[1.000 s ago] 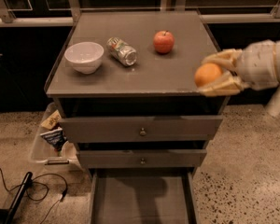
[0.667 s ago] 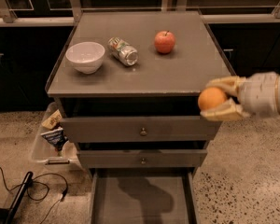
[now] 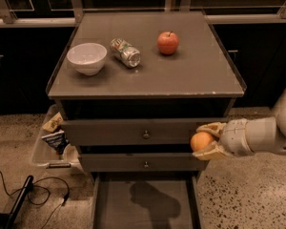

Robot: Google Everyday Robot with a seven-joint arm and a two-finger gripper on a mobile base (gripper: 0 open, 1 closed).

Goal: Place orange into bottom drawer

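The small, round, matte orange fruit [image 3: 201, 140] is gripped by the pale two-finger gripper [image 3: 203, 141]. The gripper reaches in from the right, above the right edge of the pulled-out wide grey bottom drawer [image 3: 114, 210]. This looks like a staging hold before lowering the fruit into that tray. The claw is closed on the orange, one finger over it and one under. Farther above the drawer, on the cabinet top, sit a red apple [image 3: 168, 43], a crushed metal can [image 3: 126, 52] and a white bowl [image 3: 86, 58], all untouched.
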